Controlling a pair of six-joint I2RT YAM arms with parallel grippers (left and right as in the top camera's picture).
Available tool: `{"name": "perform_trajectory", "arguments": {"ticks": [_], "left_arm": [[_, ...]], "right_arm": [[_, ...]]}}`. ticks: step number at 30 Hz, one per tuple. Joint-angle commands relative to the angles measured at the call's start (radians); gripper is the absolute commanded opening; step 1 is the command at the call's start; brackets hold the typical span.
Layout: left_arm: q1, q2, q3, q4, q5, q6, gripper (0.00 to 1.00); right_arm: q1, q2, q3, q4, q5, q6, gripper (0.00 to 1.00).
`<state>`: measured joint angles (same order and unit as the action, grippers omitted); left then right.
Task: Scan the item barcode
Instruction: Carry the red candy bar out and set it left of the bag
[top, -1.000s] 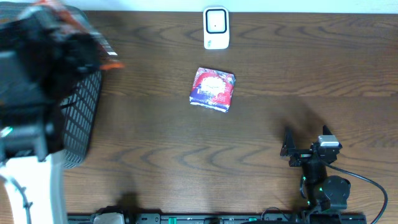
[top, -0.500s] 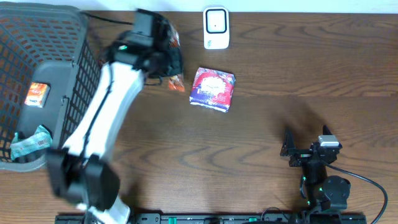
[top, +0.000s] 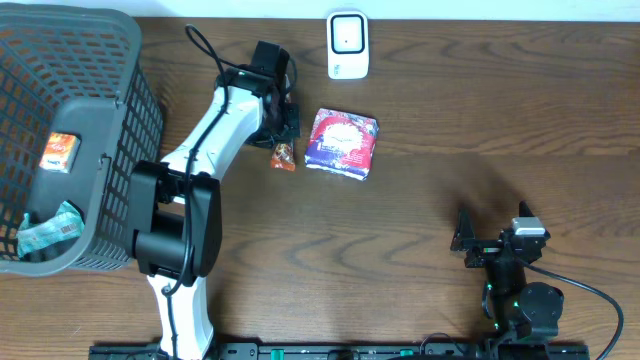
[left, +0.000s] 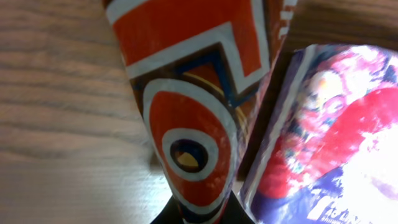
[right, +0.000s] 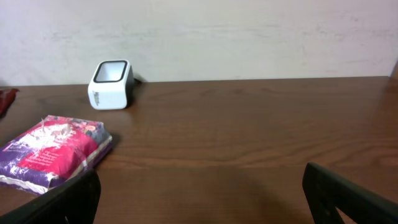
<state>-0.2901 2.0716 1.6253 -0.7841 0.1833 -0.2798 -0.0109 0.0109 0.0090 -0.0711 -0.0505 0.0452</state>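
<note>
the left gripper (top: 283, 138) is squeezed shut on one small orange snack packet (left: 189, 118), low over the table, just beside one pink and purple packet (top: 342, 142). the right gripper (top: 490, 235) is wide open and holds nothing. one white scanner (top: 347, 45) stands near them. one grey basket (top: 140, 140) has two things inside.
</note>
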Motion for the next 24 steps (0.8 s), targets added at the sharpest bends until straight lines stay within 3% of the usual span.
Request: {"name": "perform_trajectory", "arguments": {"ticks": [1, 18, 21, 24], "left_arm": [[-0.035, 0.034, -0.003, 0.019, -0.011, 0.016, 0.08], [-0.109, 0.059, -0.003, 0.071, -0.017, -0.073, 0.08], [-0.091, 0.035, -0.002, 0.071, -0.016, -0.073, 0.23], [-0.068, -0.006, -0.002, 0.069, -0.016, -0.073, 0.59]], "right_arm": [[-0.008, -0.006, -0.003, -0.003, 0.007, 0.013, 0.99], [-0.008, -0.006, -0.003, -0.003, 0.007, 0.013, 0.99], [-0.008, -0.006, -0.003, -0.003, 0.007, 0.013, 0.99], [-0.008, -0.006, -0.003, -0.003, 0.007, 0.013, 0.99]]}}
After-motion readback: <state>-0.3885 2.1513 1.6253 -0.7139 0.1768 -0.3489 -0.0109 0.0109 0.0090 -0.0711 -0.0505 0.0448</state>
